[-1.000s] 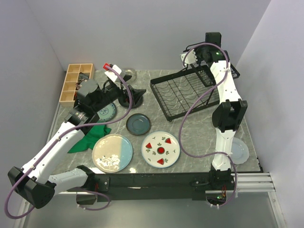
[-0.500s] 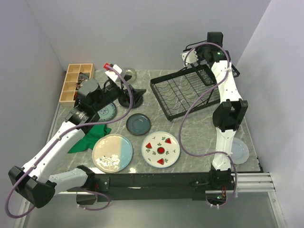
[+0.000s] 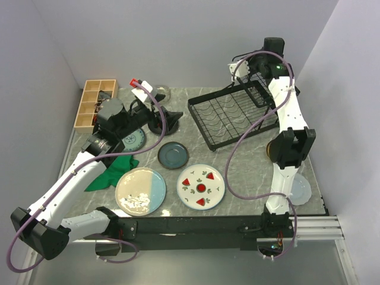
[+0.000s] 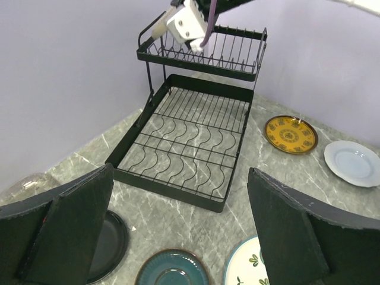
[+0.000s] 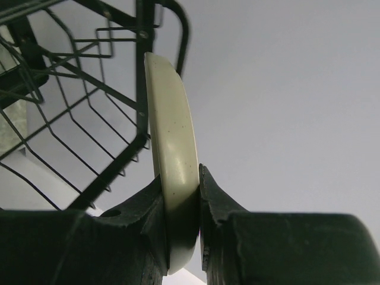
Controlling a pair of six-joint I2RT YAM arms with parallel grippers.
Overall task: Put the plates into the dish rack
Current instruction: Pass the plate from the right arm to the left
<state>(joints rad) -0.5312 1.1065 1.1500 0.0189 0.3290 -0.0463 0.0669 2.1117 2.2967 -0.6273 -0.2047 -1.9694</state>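
My right gripper is shut on the rim of a cream plate, which it holds on edge. The plate stands right beside the wires of the dish rack's upper basket. From above, that gripper hovers at the back right corner of the black dish rack. My left gripper is open with nothing between its fingers, above the table left of the rack. On the table lie a slate-blue plate, a watermelon plate and a cream-and-blue plate.
A yellow patterned plate and a pale plate lie right of the rack. A black plate sits under my left gripper. A wooden compartment box is at the far left, with a green cloth beneath the left arm.
The right arm has swung a little to the right and back, carrying the plate slightly higher beside the upper basket. The left arm has not moved.
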